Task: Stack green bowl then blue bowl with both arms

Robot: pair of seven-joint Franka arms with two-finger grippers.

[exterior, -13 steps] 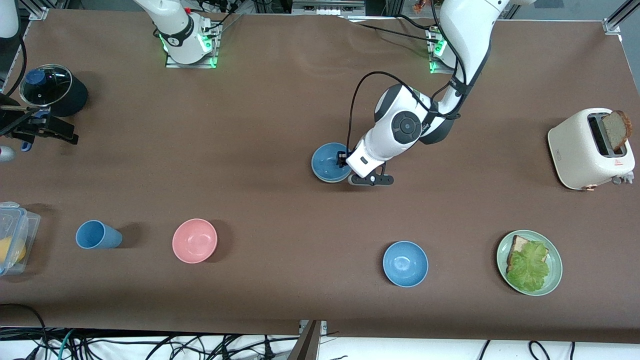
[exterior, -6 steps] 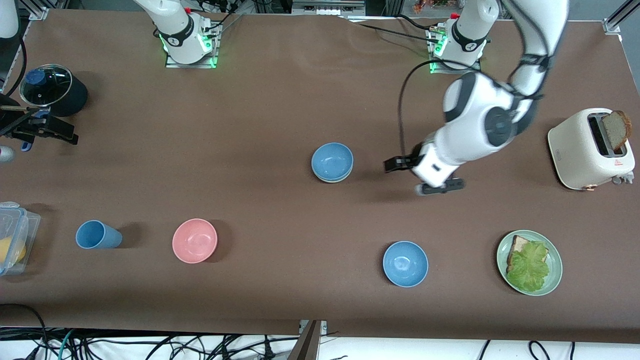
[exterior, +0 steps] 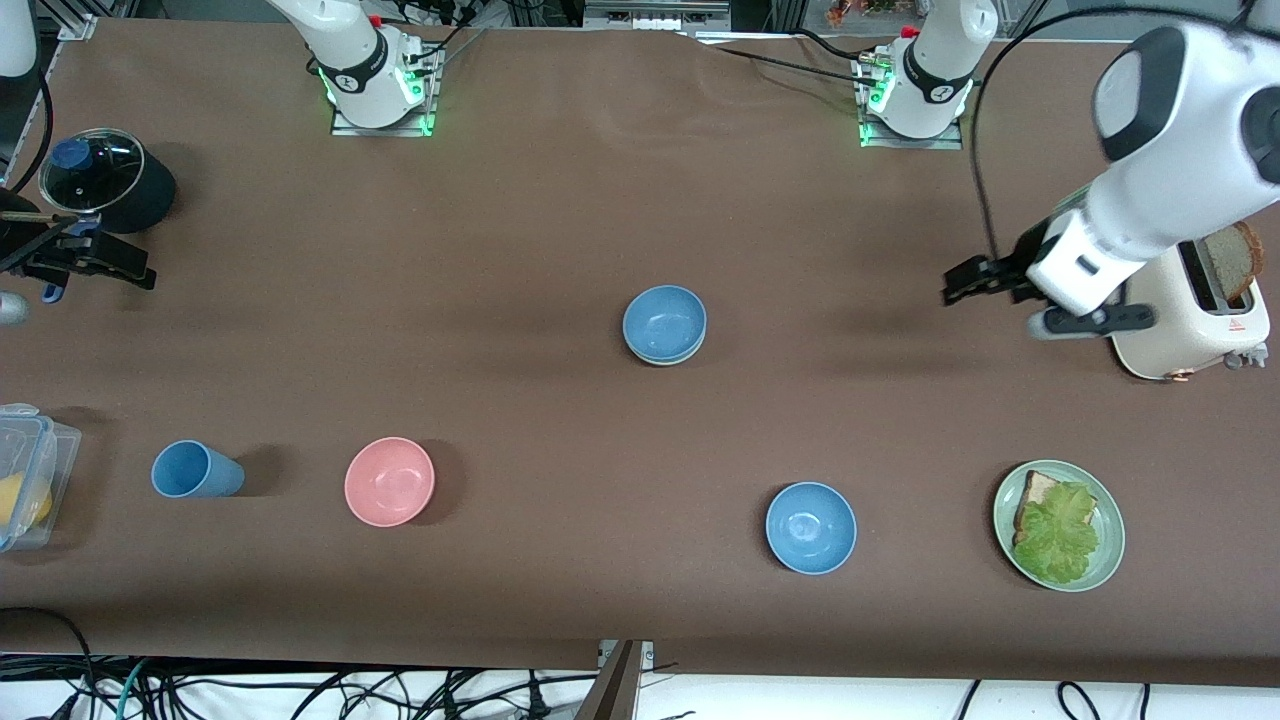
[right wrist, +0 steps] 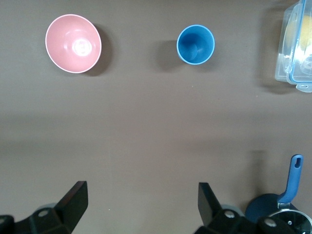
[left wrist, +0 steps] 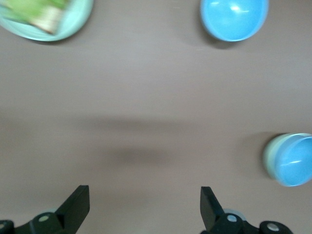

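Observation:
A blue bowl point(exterior: 664, 320) sits nested in the green bowl point(left wrist: 269, 157) at the middle of the table; only a pale green rim shows under it. A second blue bowl point(exterior: 811, 527) stands alone, nearer to the front camera. My left gripper point(exterior: 958, 286) hangs open and empty in the air beside the toaster, well away from the stack; in the left wrist view its fingers point(left wrist: 78, 207) stand wide apart over bare table. My right gripper point(exterior: 128, 268) waits open and empty at the right arm's end of the table, next to the pot.
A cream toaster point(exterior: 1160, 300) holding a bread slice stands just under the left arm. A green plate point(exterior: 1110, 560) with bread and lettuce, a pink bowl point(exterior: 389, 481), a blue cup point(exterior: 195, 470), a clear container point(exterior: 40, 470) and a lidded pot point(exterior: 105, 185) stand around.
My left gripper opened at the blue bowl, left it on the green bowl, then rose and swung away toward the toaster. The right arm has not moved.

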